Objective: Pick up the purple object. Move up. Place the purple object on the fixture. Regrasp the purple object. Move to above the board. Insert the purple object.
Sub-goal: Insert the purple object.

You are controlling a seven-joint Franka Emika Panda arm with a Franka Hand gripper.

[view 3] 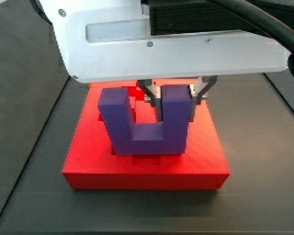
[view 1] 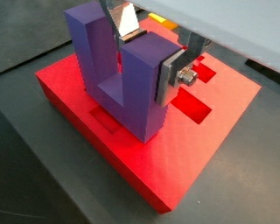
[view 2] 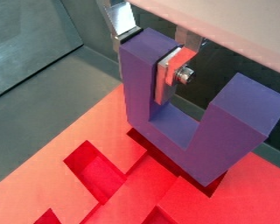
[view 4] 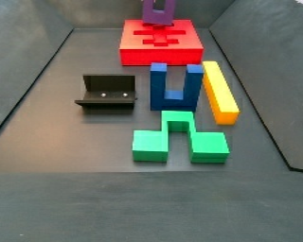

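Purple block (view 1: 122, 83) is held prongs-up, base above a recess of your board (view 1: 213, 157); your gripper (view 1: 150, 54) is clamped on one prong above the board.

The gripper (view 1: 154, 54), clamped on one prong of the small purple U-shaped block (view 1: 122, 77), fills the room above the large flat red recessed board (view 4: 135, 42). Nearer along the surface (view 4: 65, 142), well apart from it, stand the dark L-shaped fixture (view 4: 107, 93), a blue U-shaped block (view 4: 174, 87), a yellow bar (view 4: 219, 91) and a green block (view 4: 177, 139).
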